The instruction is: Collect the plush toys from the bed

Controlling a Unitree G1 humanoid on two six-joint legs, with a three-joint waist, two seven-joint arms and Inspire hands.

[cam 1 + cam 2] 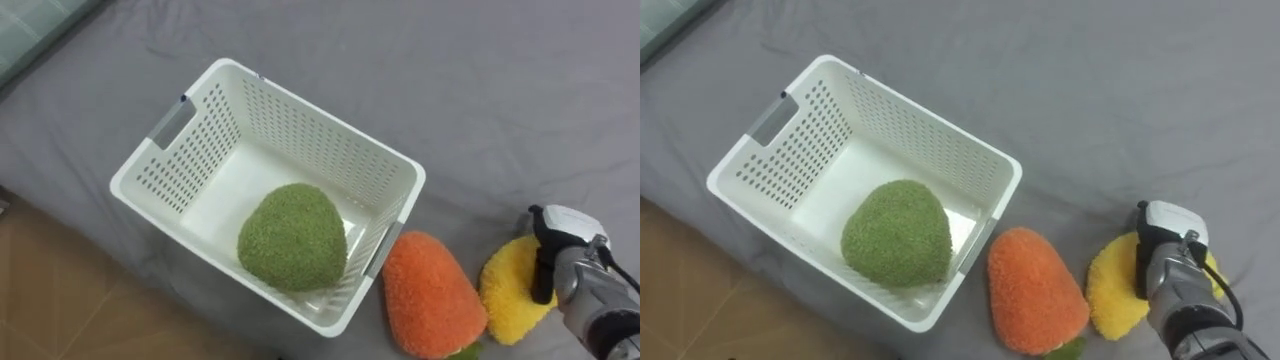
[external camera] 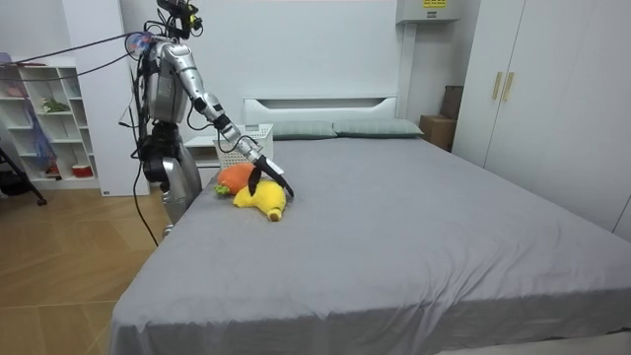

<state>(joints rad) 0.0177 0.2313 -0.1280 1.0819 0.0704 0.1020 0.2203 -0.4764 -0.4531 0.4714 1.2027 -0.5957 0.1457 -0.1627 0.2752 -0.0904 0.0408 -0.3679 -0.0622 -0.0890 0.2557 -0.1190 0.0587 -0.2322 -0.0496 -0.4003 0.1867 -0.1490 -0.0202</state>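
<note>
A white perforated basket [image 1: 330,140] stands on the grey bed near its edge, with a round green plush toy [image 1: 292,238] inside it. Just right of the basket lies an orange plush toy [image 1: 430,295], touching its wall. A yellow plush toy [image 1: 510,290] lies to the right of the orange one. My right hand [image 1: 575,275] reaches in from the lower right and is still moving over the yellow toy, open and tilted. In the room view the right hand [image 2: 264,177] spreads open over the yellow toy [image 2: 264,200], beside the orange toy [image 2: 235,176].
I stand at the bed's side near its head. The bed's edge and the wooden floor [image 1: 60,300] lie just left of the basket. Grey sheet [image 1: 480,90] stretches wide beyond the toys. Pillows [image 2: 375,128] lie at the headboard.
</note>
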